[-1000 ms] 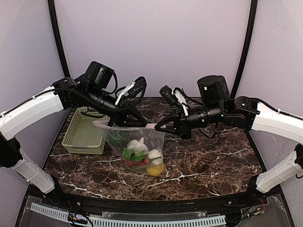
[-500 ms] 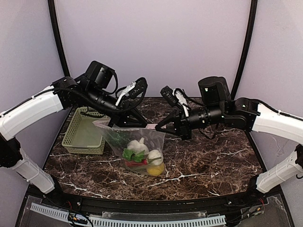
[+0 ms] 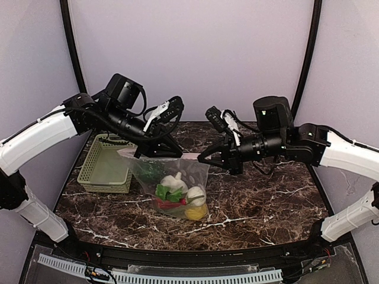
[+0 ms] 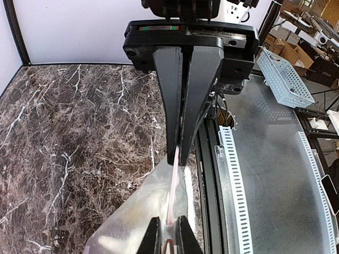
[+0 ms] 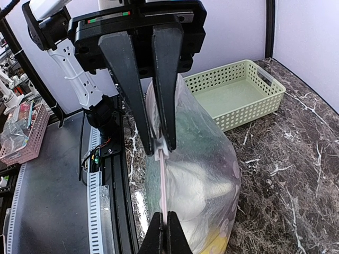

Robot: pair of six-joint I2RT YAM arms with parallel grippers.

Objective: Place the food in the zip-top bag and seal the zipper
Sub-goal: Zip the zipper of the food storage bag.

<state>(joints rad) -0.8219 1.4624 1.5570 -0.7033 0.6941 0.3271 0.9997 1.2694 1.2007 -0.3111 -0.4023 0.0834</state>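
Both arms are up over the desk (image 3: 266,195), meeting nose to nose; the zip-top bag (image 3: 148,171) hangs between them by its top edge. The left pincer (image 3: 176,154) is pinched narrow on the zipper (image 3: 190,156), the pink strip caught between its fingers (image 4: 153,238). The right pincer (image 3: 201,158) is clamped tight on that same strip from the other side, just beside the left, and a short run of zipper (image 5: 163,185) stretches taut from one to the other. The food (image 3: 173,184) is inside, bunched low in the bag: white pieces, a green leaf, something red, and the yellow lemon (image 3: 195,212) at the bottom corner. Whether the bag's bottom rests on the desk, I cannot tell. The pale green basket (image 3: 106,183) sits on the left of the desk, behind the bag.
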